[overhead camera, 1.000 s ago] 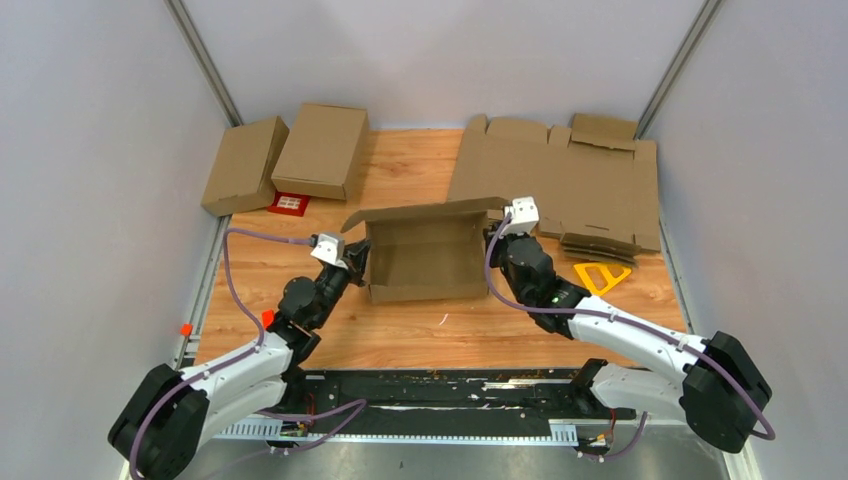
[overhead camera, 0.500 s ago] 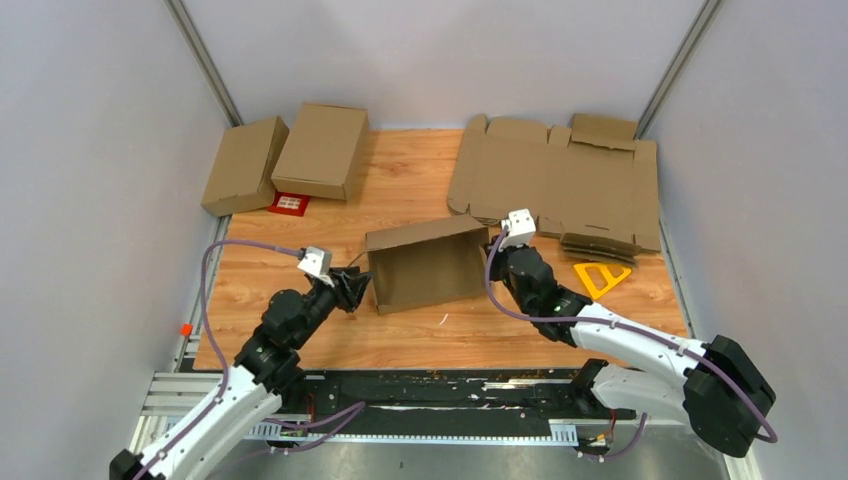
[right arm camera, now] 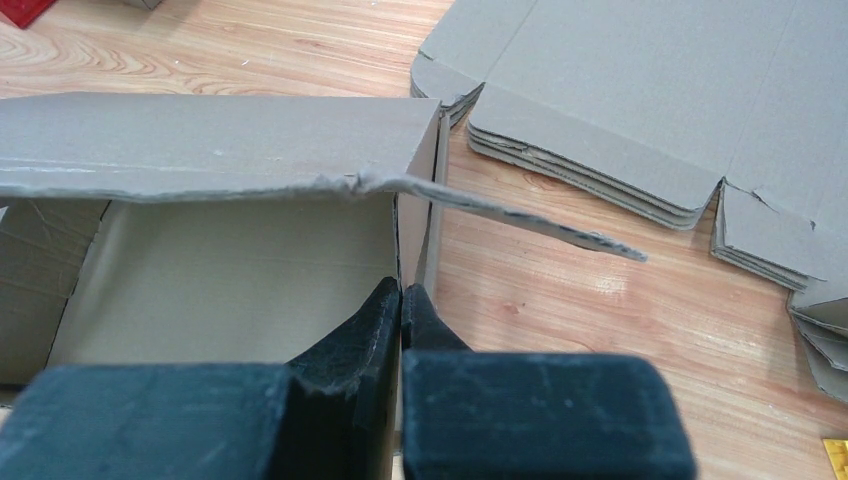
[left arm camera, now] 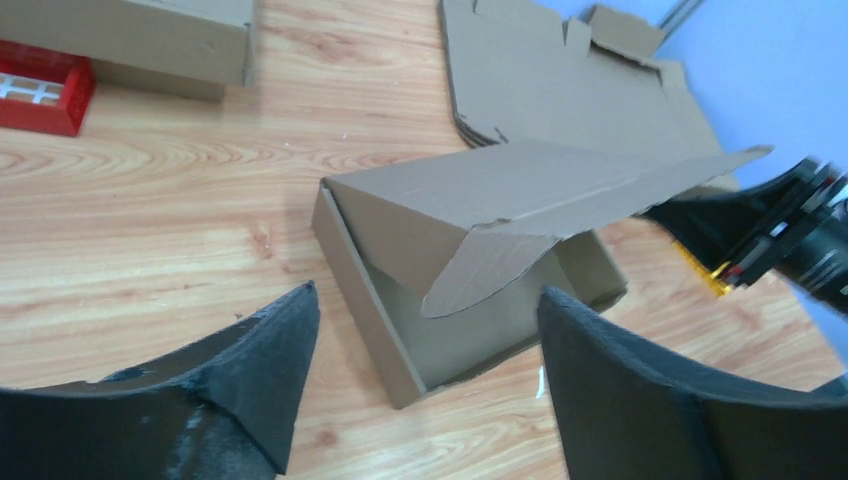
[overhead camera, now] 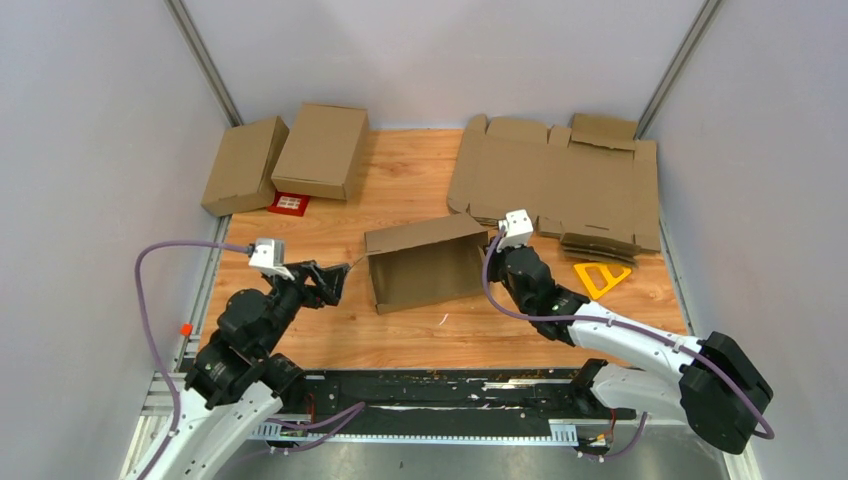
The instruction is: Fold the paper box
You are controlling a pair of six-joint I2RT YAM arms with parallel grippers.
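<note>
Looking down from the overhead camera, we see the plain brown corrugated paper box (overhead camera: 425, 270) near the middle of the wooden tabletop (overhead camera: 400, 335), between our two arms. Only this view takes in everything else. Two closed brown cardboard cartons (overhead camera: 245, 165) (overhead camera: 322, 150) sit side by side at the far left, with one small red tray (overhead camera: 289, 204) just beside the near edge of one of them. One stack of flat notched brown cardboard sheets (overhead camera: 555, 185) lies at the far right, and one yellow triangular piece (overhead camera: 600, 276) sits just in front of that stack.

Our left wrist camera adds what the overhead view does not. The box's long lid panel tilts over the cavity, and a rounded tuck flap hangs from its near end. The cavity beneath shows only its own bare cardboard floor and walls. Our left gripper (overhead camera: 338, 283) has its fingers wide apart, near the box's left end but not touching it.

Our right wrist camera shows the right gripper (right arm camera: 401, 292) with its fingers pressed together, pinched on the upright right end wall of the paper box. A thin side flap juts out to the right above them. This view also catches the sheet stack edge-on, several layers deep, though we cannot count the layers exactly.
</note>
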